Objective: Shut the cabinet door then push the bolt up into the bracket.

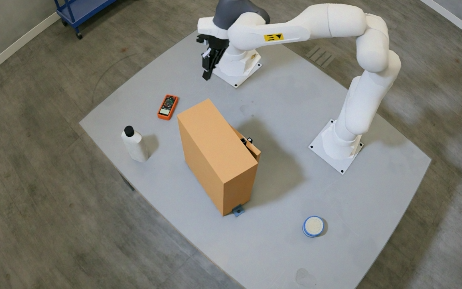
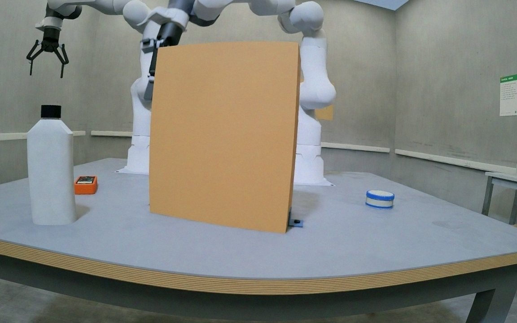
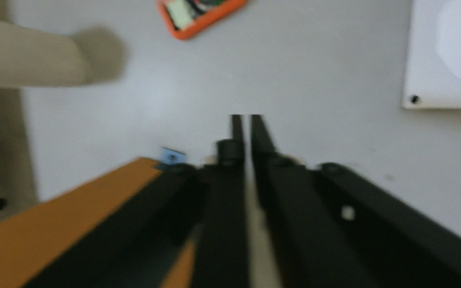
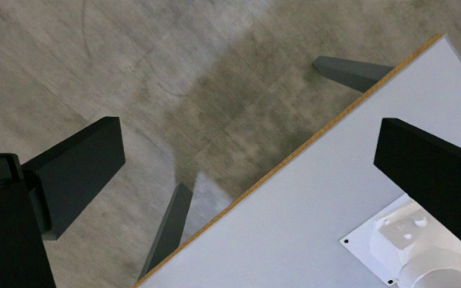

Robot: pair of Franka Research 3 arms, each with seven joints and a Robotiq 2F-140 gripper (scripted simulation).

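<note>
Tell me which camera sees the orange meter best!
The top view: it shows the whole orange meter, face up. The exterior view catches it low, from one end; left wrist, just a blurry part; right wrist, none.
</note>
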